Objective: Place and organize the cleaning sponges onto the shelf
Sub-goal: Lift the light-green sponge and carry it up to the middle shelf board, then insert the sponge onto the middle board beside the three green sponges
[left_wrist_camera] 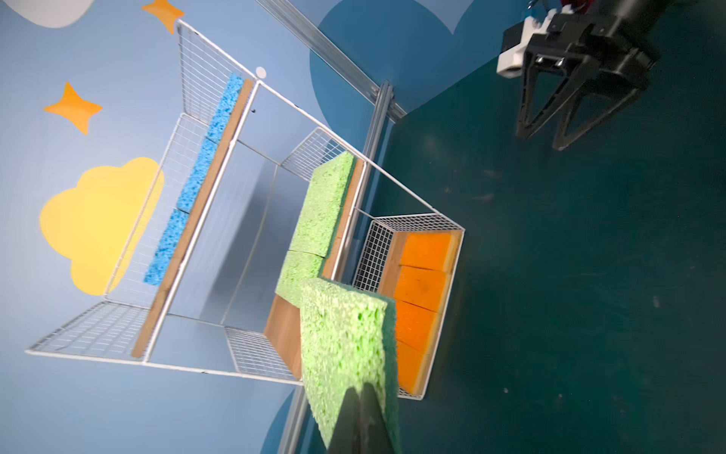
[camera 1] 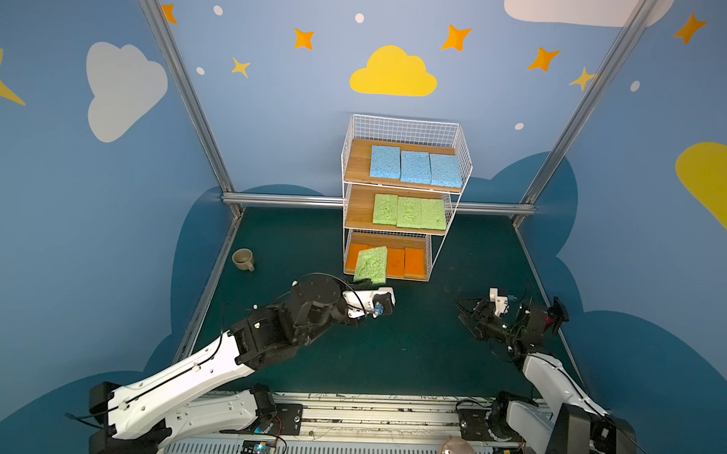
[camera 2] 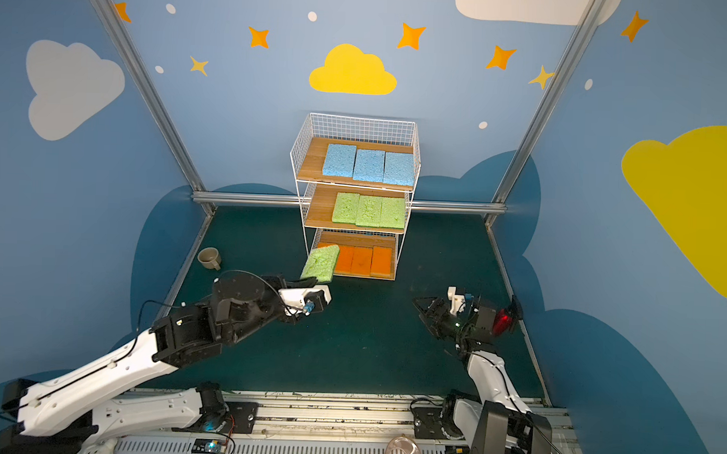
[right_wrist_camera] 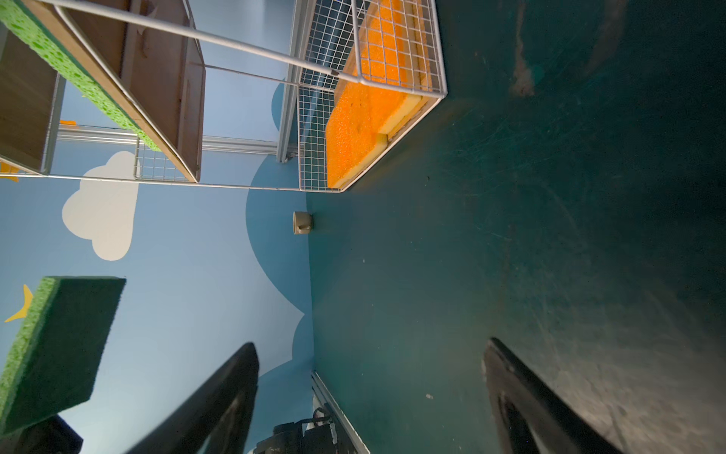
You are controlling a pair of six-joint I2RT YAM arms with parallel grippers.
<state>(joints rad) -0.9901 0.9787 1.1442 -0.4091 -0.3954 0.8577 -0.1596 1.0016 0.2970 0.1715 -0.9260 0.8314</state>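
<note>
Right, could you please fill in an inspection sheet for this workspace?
Surface: dark green mat.
Job's things: shelf holds three blue sponges on top, three green sponges mid-tier, orange sponges below; fourth green sponge off the shelf.
Clutter: beige mug near the left wall.
Grippers: left pincer shut on fourth green sponge; right pincer open, empty.
Cables: black cable loops over the left wrist.
Surroundings: blue walls with clouds and stars; aluminium frame.
</note>
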